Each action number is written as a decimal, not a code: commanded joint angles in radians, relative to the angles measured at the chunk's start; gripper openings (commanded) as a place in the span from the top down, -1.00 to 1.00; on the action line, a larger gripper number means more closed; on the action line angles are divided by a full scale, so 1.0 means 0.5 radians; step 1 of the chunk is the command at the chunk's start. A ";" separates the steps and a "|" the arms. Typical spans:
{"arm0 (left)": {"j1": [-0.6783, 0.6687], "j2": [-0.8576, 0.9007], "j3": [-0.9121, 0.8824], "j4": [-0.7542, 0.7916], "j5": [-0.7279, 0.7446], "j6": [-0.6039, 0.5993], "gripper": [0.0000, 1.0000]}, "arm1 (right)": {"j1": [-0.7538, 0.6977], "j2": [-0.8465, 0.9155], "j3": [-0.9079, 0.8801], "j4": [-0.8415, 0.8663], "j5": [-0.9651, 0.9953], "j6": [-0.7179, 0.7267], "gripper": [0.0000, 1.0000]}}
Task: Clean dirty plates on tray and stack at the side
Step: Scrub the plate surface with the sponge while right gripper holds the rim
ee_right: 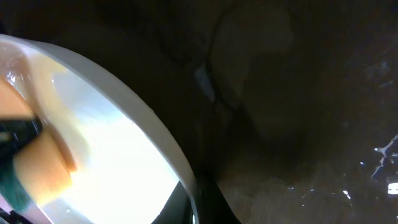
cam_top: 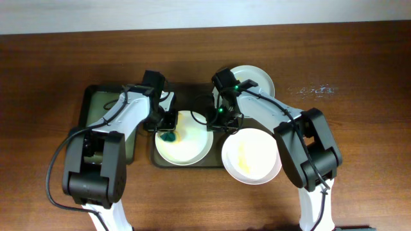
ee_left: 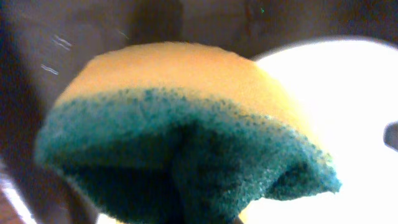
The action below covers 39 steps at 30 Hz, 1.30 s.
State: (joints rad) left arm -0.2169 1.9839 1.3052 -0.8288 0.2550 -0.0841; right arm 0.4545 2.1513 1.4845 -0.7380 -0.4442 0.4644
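Note:
A pale plate point(cam_top: 189, 147) lies on the dark tray point(cam_top: 186, 165). My left gripper point(cam_top: 168, 130) is shut on a yellow and green sponge point(cam_top: 168, 136) and presses it onto this plate's left part. In the left wrist view the sponge point(ee_left: 180, 124) fills the frame, with the plate point(ee_left: 342, 112) behind it. My right gripper point(cam_top: 217, 123) is shut on the plate's right rim point(ee_right: 155, 134); the sponge point(ee_right: 37, 168) shows at the left there. A second plate point(cam_top: 252, 157) with a yellow smear sits at the tray's right edge. A third plate point(cam_top: 257, 76) lies on the table behind the right arm.
A smaller black tray with a greenish inside point(cam_top: 106, 119) stands left of the dark tray, under the left arm. Brown table point(cam_top: 359, 128) spreads to the right. Cables hang between the two wrists over the tray's back part.

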 commanded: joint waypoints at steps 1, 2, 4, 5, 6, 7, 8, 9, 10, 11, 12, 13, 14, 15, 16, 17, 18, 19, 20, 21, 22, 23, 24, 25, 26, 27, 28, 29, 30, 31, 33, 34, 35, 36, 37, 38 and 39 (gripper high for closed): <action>-0.045 0.034 -0.083 -0.105 0.581 0.208 1.00 | -0.035 0.033 -0.045 0.025 0.086 0.092 0.92; -0.045 0.034 -0.083 -0.083 0.631 0.199 1.00 | -0.035 0.033 -0.045 0.025 0.082 0.092 0.92; -0.045 0.034 -0.083 -0.004 0.650 0.130 1.00 | -0.035 0.033 -0.045 0.027 0.073 0.092 0.92; -0.045 0.034 -0.083 0.063 0.650 0.075 1.00 | -0.035 0.033 -0.045 0.027 0.073 0.092 0.91; -0.045 0.034 -0.083 0.127 0.649 0.021 1.00 | -0.035 0.033 -0.045 0.026 0.073 0.092 0.92; -0.045 0.034 -0.083 0.202 0.649 -0.026 1.00 | -0.035 0.033 -0.045 0.025 0.073 0.092 0.91; -0.045 0.034 -0.083 0.289 0.643 -0.066 1.00 | -0.035 0.033 -0.045 0.025 0.073 0.092 0.91; -0.045 0.034 -0.083 0.376 0.619 -0.095 1.00 | -0.035 0.033 -0.045 0.025 0.073 0.092 0.92; -0.045 0.034 -0.083 0.454 0.556 -0.134 1.00 | -0.035 0.032 -0.045 0.025 0.073 0.092 0.91; -0.045 0.034 -0.083 0.526 0.430 -0.191 1.00 | -0.035 0.033 -0.045 0.025 0.073 0.092 0.92; -0.045 0.034 -0.083 0.561 0.298 -0.233 1.00 | -0.035 0.033 -0.045 0.025 0.073 0.092 0.92; -0.045 0.034 -0.083 0.573 0.141 -0.274 1.00 | -0.035 0.032 -0.045 0.024 0.073 0.092 0.92; -0.045 0.034 -0.083 0.565 -0.068 -0.308 1.00 | -0.035 0.033 -0.045 0.024 0.073 0.092 0.91; -0.045 0.034 -0.083 0.533 -0.243 -0.311 1.00 | -0.035 0.032 -0.045 0.024 0.073 0.092 0.91; -0.045 0.034 -0.083 0.485 -0.361 -0.311 1.00 | -0.035 0.033 -0.045 0.024 0.073 0.092 0.92; -0.045 0.034 -0.083 0.419 -0.433 -0.311 1.00 | -0.035 0.033 -0.045 0.024 0.073 0.092 0.92; -0.045 0.034 -0.083 0.368 -0.454 -0.311 1.00 | -0.035 0.033 -0.045 0.024 0.073 0.092 0.91; -0.045 0.034 -0.083 0.269 -0.451 -0.311 1.00 | -0.035 0.033 -0.045 0.024 0.073 0.092 0.91; -0.045 0.034 -0.083 0.172 -0.441 -0.311 1.00 | -0.035 0.033 -0.045 0.024 0.073 0.092 0.92; -0.050 0.034 -0.083 0.090 -0.414 -0.310 1.00 | -0.035 0.033 -0.045 0.024 0.073 0.092 0.91; -0.051 0.034 -0.083 0.042 -0.374 -0.310 1.00 | -0.035 0.033 -0.045 0.025 0.073 0.092 0.91; -0.050 0.034 -0.083 -0.014 -0.289 -0.309 1.00 | -0.035 0.032 -0.045 0.025 0.073 0.092 0.91; -0.050 0.034 -0.083 -0.060 -0.174 -0.308 1.00 | -0.035 0.033 -0.045 0.025 0.073 0.092 0.92; -0.050 0.034 -0.083 -0.089 -0.071 -0.308 1.00 | -0.035 0.032 -0.045 0.025 0.073 0.092 0.92; -0.050 0.034 -0.083 -0.113 0.078 -0.295 1.00 | -0.035 0.033 -0.045 0.025 0.073 0.092 0.92; -0.050 0.034 -0.083 -0.120 0.224 -0.246 1.00 | -0.035 0.033 -0.045 0.024 0.073 0.092 0.92; -0.050 0.034 -0.083 -0.119 0.395 -0.186 1.00 | -0.035 0.033 -0.045 0.024 0.073 0.092 0.92; -0.050 0.034 -0.083 -0.113 0.504 -0.165 1.00 | -0.035 0.033 -0.045 0.024 0.073 0.092 0.92; -0.050 0.034 -0.083 -0.093 0.591 -0.165 1.00 | -0.035 0.032 -0.045 0.024 0.073 0.092 0.91; -0.050 0.034 -0.083 -0.057 0.631 -0.165 1.00 | -0.035 0.033 -0.045 0.024 0.073 0.092 0.91; -0.050 0.034 -0.083 0.063 0.617 -0.166 1.00 | -0.035 0.033 -0.045 0.024 0.073 0.092 0.91; -0.050 0.034 -0.083 0.133 0.606 -0.166 1.00 | -0.035 0.033 -0.045 0.024 0.073 0.092 0.92; -0.050 0.034 -0.083 0.211 0.587 -0.166 1.00 | -0.035 0.033 -0.045 0.024 0.073 0.092 0.92; -0.050 0.034 -0.083 0.280 0.568 -0.166 1.00 | -0.035 0.033 -0.045 0.024 0.072 0.092 0.91; -0.050 0.034 -0.083 0.370 0.519 -0.167 1.00 | -0.035 0.033 -0.045 0.024 0.072 0.092 0.91; -0.050 0.034 -0.083 0.462 0.423 -0.175 1.00 | -0.035 0.033 -0.045 0.020 0.072 0.093 0.92; -0.050 0.034 -0.083 0.539 0.301 -0.199 1.00 | -0.035 0.032 -0.045 0.016 0.072 0.092 0.91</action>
State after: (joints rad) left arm -0.2420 1.9900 1.2675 -0.6502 0.4881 -0.1875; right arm 0.4461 2.1513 1.4826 -0.7246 -0.4465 0.5022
